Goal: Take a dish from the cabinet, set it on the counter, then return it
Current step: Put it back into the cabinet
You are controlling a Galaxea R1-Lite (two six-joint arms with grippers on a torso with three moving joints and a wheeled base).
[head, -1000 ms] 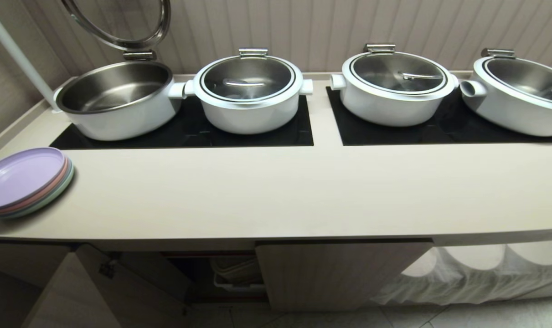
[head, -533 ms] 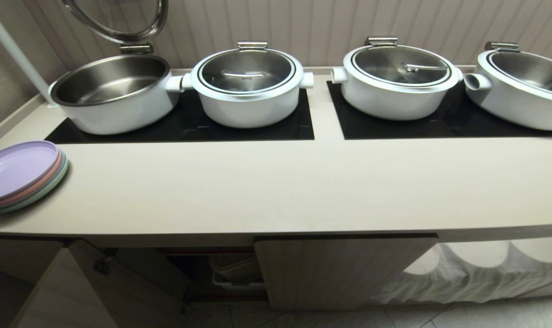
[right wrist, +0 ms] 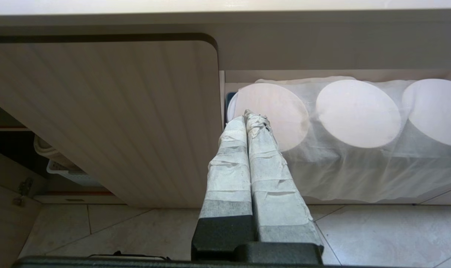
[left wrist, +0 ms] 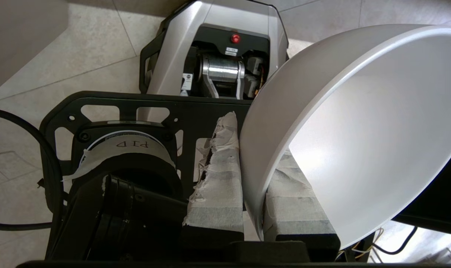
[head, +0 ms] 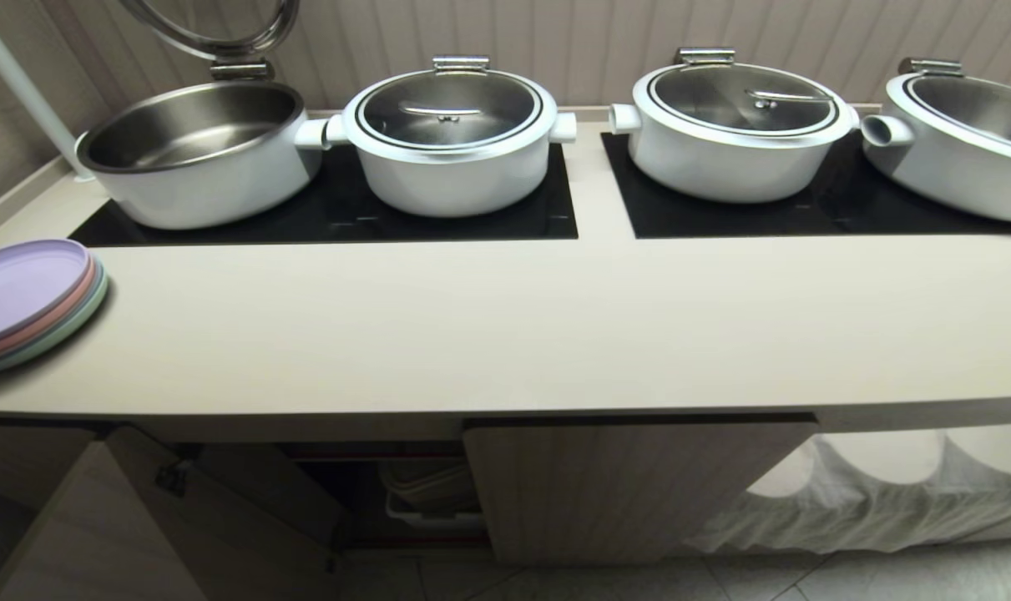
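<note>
2 taped fingers (left wrist: 218, 186) of the left hand (left wrist: 253, 178) pinch the white dish (left wrist: 359, 130) by its rim, low over the robot's base (left wrist: 218, 48). The right hand (right wrist: 249, 123), fingers pressed together, hangs before the cabinet (head: 630, 484). Beyond, the worktop (head: 505, 325) carries stacked plates (head: 29, 300) and 4 pots (head: 451, 133).
</note>
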